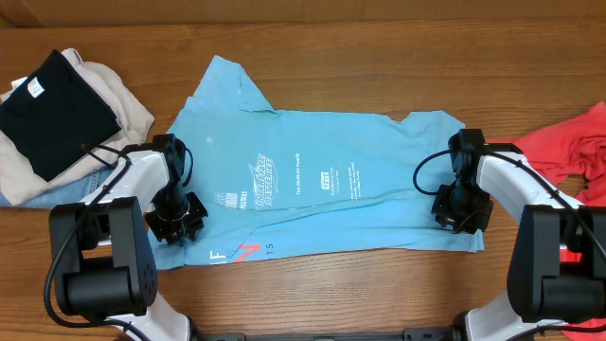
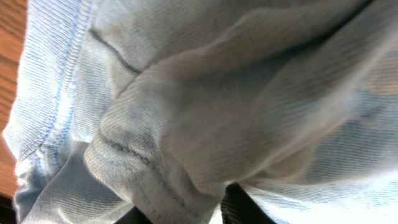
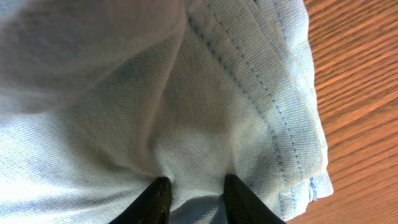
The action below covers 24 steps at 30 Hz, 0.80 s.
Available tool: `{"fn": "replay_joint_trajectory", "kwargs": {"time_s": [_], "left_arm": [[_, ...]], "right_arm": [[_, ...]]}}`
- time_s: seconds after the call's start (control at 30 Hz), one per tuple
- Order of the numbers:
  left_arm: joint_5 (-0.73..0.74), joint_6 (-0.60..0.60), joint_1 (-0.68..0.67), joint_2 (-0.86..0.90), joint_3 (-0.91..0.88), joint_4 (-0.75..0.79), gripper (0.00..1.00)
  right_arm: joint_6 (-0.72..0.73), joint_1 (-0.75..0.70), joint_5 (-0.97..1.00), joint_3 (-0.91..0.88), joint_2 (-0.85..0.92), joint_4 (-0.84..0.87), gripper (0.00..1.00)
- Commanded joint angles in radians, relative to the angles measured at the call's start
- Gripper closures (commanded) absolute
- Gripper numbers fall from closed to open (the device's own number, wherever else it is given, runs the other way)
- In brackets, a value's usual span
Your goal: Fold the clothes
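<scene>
**A:** Which step is this?

**B:** The opening grasp for the first fold, I'd judge. The sky-blue T-shirt (image 1: 322, 180) lies spread flat on the table (image 1: 379, 38), stretched between the two grippers, with one down on each end of its near edge.

**A:** Do both have cloth?

**B:** The right gripper (image 1: 461, 210) does not yet. In its wrist view the fabric puckers into the narrow gap between its fingers, but it is not yet clamped on the shirt, with the stitched hem (image 3: 273, 118) just to its outer side. The left gripper (image 1: 177, 225) is pressed into bunched blue cloth that fills its camera. Only dark slivers of its fingers show, so I cannot tell whether it has closed.

**A:** And the coral-red T-shirt (image 1: 582, 142)?

**B:** It lies crumpled beyond the right gripper, on its outer side, apart from the blue one and not yet folded. A black garment (image 1: 52, 109) lies on a beige garment (image 1: 128, 104) out past the left gripper.

**A:** What does the next move call for?

**B:** A firm pinch with both grippers first. Then both arms should lift together, level, and carry the near edge over towards the far edge. An uneven lift would skew the fold.
</scene>
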Motion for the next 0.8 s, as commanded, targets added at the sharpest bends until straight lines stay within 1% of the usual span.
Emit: {"fn": "replay_joint_trajectory", "kwargs": {"time_s": [0.0, 0.03, 0.23, 0.43, 0.63, 0.73, 0.77], "left_arm": [[-0.046, 0.008, 0.008, 0.015, -0.024, 0.029, 0.67], [-0.046, 0.009, 0.008, 0.015, -0.024, 0.018, 0.63], [-0.047, 0.024, 0.008, -0.014, 0.018, -0.023, 0.65], [-0.066, 0.024, 0.008, -0.105, 0.055, -0.013, 0.61], [-0.077, 0.024, 0.008, -0.102, 0.053, 0.005, 0.60], [-0.077, 0.024, 0.008, -0.102, 0.053, 0.012, 0.64], [-0.077, 0.024, 0.008, -0.102, 0.053, 0.013, 0.69]], "right_arm": [[0.016, -0.021, 0.089, -0.035, 0.034, 0.025, 0.68], [0.016, -0.021, 0.089, -0.035, 0.034, 0.027, 0.68], [0.016, -0.021, 0.089, -0.035, 0.034, 0.036, 0.68], [0.015, -0.021, 0.089, -0.035, 0.034, 0.042, 0.67], [0.015, -0.021, 0.089, -0.035, 0.034, 0.042, 0.67], [0.012, -0.021, 0.089, -0.035, 0.034, 0.042, 0.67], [0.012, -0.021, 0.089, -0.035, 0.034, 0.041, 0.67]]}}
